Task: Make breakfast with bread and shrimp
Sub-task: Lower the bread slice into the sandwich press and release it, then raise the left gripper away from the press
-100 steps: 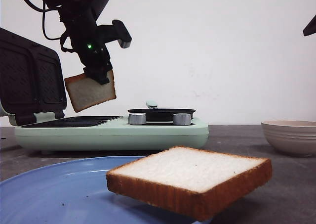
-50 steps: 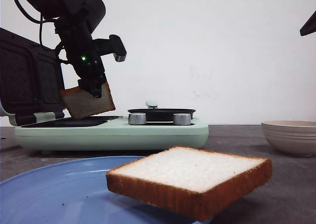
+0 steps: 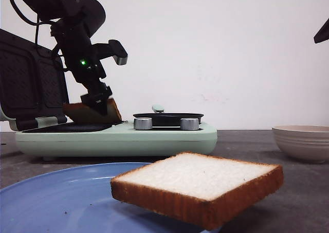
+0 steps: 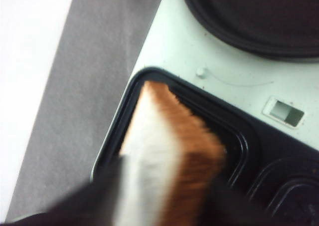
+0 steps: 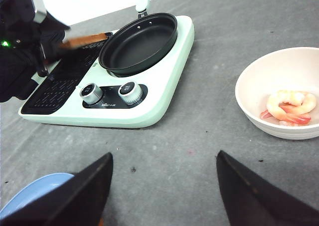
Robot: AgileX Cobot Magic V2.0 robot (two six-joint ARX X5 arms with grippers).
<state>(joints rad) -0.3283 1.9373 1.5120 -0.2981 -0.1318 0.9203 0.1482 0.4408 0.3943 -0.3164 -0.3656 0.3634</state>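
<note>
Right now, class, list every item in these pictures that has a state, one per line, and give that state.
Left gripper: shut on bread slice.
Bread slice: held, tilted, low over grill plate.
Grill lid: open, upright.
Second bread slice: lying flat on blue plate.
Pan: empty.
Bowl: holds shrimp.
Right gripper: open, empty.

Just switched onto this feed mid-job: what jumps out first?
The left gripper holds a bread slice at the open sandwich plate of the mint-green breakfast maker. A second bread slice lies close to the front camera on the blue plate. To the right, a white bowl holds shrimp.
</note>
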